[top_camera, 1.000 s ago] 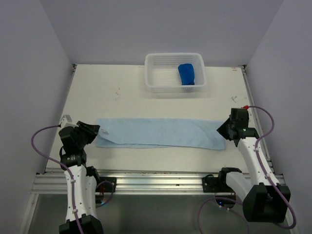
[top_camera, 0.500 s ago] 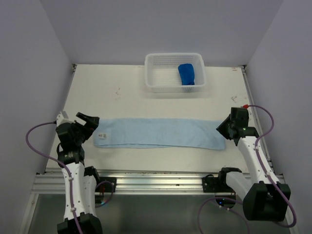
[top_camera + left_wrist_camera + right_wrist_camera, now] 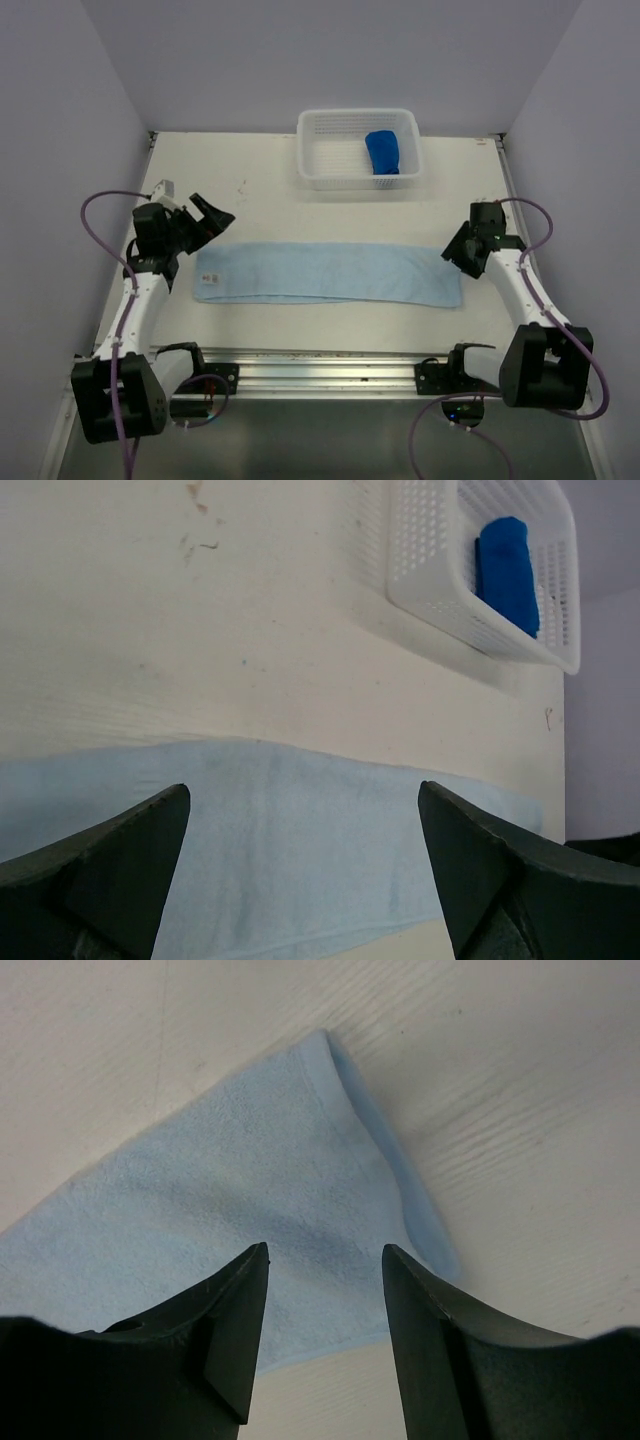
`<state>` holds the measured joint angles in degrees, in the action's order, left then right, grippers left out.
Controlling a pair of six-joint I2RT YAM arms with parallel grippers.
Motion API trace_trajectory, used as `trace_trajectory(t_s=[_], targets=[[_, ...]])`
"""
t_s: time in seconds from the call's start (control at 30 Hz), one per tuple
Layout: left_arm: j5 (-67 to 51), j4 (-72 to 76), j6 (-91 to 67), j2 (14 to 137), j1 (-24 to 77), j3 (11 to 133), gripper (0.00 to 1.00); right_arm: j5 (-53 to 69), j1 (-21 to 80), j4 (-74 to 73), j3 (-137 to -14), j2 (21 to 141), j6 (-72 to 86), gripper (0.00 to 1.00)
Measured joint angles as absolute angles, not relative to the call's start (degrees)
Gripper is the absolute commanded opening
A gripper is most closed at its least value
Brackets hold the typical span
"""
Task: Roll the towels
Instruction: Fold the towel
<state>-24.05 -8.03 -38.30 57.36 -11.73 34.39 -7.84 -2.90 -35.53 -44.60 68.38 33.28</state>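
Note:
The pale sky-blue towel point(image 3: 325, 274) lies flat as a long strip across the near half of the table. It also fills the lower part of the left wrist view point(image 3: 300, 850) and its right end shows in the right wrist view point(image 3: 230, 1200). The dark royal blue towel point(image 3: 382, 152) sits bundled inside the white basket point(image 3: 330, 172). My left gripper point(image 3: 213, 216) hovers wide open above and just behind the strip's left end, nothing between its fingers point(image 3: 110, 870). My right gripper point(image 3: 456, 254) stands open over the strip's right end point(image 3: 325, 1250), holding nothing.
The white perforated basket point(image 3: 430, 590) with the dark blue towel point(image 3: 507, 570) stands at the table's far middle. Walls close in the table on the left, right and back. A metal rail point(image 3: 320, 372) runs along the near edge.
My left gripper opened wide, let go of the strip's left end and swung up and away from the near edge. My right gripper opened over the right end and shifted slightly back.

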Motion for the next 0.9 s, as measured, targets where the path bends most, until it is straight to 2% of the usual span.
trace_trajectory(t_s=[0.1,0.13,0.2,0.57,0.77,0.9], targets=[[-24.32,-5.19,-37.08,61.12,-6.28,37.74,1.0,-8.45,-4.69,-35.51,-46.19,70.17,32.01,0.5],[-24.38,-4.45,-36.84,61.73,-5.56,37.82,1.0,-8.51,-5.72,-35.46,-46.65,71.11,31.7,0.45],[-24.4,-3.95,-36.8,62.76,-5.04,37.52,1.0,-8.58,-7.84,-35.22,-47.42,73.34,31.22,0.41],[-24.23,2.92,-38.17,63.96,-5.06,24.67,1.0,-5.96,-9.41,-31.92,-51.99,84.44,32.03,0.43],[-25.12,5.78,-39.0,67.44,-4.86,21.61,1.0,-4.93,-9.41,-29.26,-53.49,89.14,31.88,0.42],[-25.34,7.92,-39.48,68.49,-4.45,20.4,0.99,-4.75,-9.41,-28.6,-53.67,91.64,31.81,0.36]])
